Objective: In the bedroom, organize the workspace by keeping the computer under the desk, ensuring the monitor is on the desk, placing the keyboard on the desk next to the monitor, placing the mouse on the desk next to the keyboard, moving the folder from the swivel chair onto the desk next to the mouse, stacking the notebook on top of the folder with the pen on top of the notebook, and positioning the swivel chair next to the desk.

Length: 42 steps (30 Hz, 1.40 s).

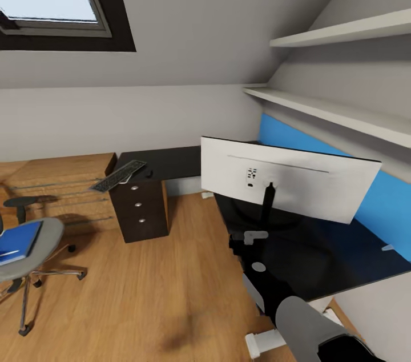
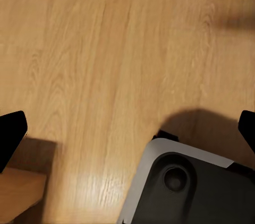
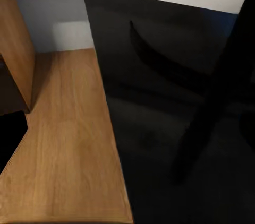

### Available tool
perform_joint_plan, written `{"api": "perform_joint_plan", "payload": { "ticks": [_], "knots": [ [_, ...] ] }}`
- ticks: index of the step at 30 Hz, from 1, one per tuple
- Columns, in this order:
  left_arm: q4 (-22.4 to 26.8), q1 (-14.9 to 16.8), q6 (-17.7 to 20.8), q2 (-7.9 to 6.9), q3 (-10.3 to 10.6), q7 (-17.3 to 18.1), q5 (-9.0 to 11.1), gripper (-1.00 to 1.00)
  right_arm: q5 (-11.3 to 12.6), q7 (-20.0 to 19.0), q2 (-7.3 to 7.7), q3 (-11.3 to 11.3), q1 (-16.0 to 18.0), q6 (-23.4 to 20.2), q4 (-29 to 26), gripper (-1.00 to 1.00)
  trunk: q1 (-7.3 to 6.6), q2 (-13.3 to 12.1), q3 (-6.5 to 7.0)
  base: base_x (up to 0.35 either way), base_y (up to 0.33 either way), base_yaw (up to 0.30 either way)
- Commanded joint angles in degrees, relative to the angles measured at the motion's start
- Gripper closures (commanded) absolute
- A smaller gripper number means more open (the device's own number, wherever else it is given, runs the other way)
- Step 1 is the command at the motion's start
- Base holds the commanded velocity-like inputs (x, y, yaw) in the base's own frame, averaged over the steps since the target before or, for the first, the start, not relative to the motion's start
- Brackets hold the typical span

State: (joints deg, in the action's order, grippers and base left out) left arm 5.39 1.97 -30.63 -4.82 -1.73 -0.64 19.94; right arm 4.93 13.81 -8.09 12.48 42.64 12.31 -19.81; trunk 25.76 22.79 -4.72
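The monitor stands on the black desk with its white back toward me, and its black stand crosses the right wrist view. My right gripper hovers low over the desk just in front of that stand, one finger far out at the picture's edge, open. The keyboard lies on the desk's far wing with the small black mouse beside it. A blue folder rests on the swivel chair. My left gripper hangs open over the wood floor. The computer, notebook and pen are out of view.
A dark drawer unit stands under the desk's far wing, with a light-wood chest of drawers to its left. White shelves and a blue wall panel run along the right wall. My base shows under the left gripper.
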Motion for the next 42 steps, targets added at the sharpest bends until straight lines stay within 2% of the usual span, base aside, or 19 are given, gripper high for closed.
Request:
{"api": "perform_joint_plan", "payload": {
  "ticks": [1,6,11,17,25,36,42],
  "knots": [
    [0.0,0.0,-0.1,0.04,-0.2,-0.1,-0.2,-1.00,0.5,0.3,-0.25,0.5,0.1,0.2,0.1,-1.00,0.03,0.1,-0.13,0.026,0.292,0.000],
    [0.0,0.0,-0.1,0.06,-0.1,-0.1,-0.2,-1.00,0.5,0.2,-0.95,0.5,0.1,0.3,0.2,-1.00,0.03,0.1,-0.13,0.164,0.226,0.000],
    [0.0,0.0,-0.1,0.07,-0.1,-0.1,-0.2,-1.00,0.5,0.2,-1.85,1.5,-0.5,0.3,0.2,-1.00,0.03,0.1,-0.13,0.287,0.084,0.000],
    [0.0,0.0,-0.2,0.20,-0.2,-0.1,-0.2,-1.00,0.6,0.3,-1.91,3.2,-1.0,0.0,0.2,-1.00,0.03,0.1,-0.13,0.203,0.018,0.000],
    [0.0,0.0,-0.2,0.23,-0.2,-0.1,-0.2,-1.00,0.6,0.3,-1.91,3.4,-1.2,0.3,0.2,-1.00,0.03,0.1,-0.13,0.009,0.001,0.020],
    [0.0,0.0,-0.2,0.25,-0.1,-0.1,-0.2,-1.00,0.6,0.5,-1.91,3.5,-1.5,0.3,0.2,-1.00,0.03,0.1,-0.13,0.003,0.002,0.232],
    [0.1,0.0,-0.2,0.25,-0.1,-0.1,-0.2,-1.00,0.6,0.5,-1.91,3.5,-1.5,0.4,0.2,-1.00,0.03,0.1,-0.13,0.180,0.151,0.277]
  ]
}}
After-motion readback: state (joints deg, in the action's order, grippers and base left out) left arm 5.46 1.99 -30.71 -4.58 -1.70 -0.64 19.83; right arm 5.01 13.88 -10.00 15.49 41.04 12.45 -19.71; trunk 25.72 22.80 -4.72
